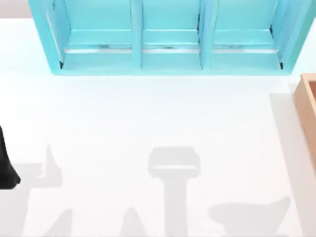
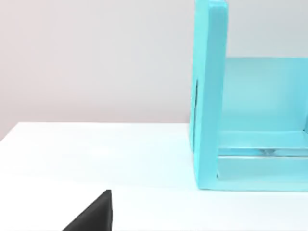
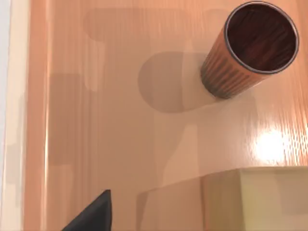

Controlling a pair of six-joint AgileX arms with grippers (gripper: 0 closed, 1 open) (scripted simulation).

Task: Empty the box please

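Observation:
The box is a light-brown open container cut off by the right edge of the top view, below the shelf's right end. The right wrist view looks straight down at its glossy wooden floor and one wall. Inside it a wood-grain cup with a dark inside stands upright. Beside the cup lies a pale yellowish block. A black part of my right gripper hangs above the floor, apart from both objects. At the table's left edge, a black part of my left arm shows.
A turquoise shelf unit with three compartments spans the back of the white table. The left wrist view shows the shelf's end wall and a black tip of my left gripper. Arm shadows fall on the table's front.

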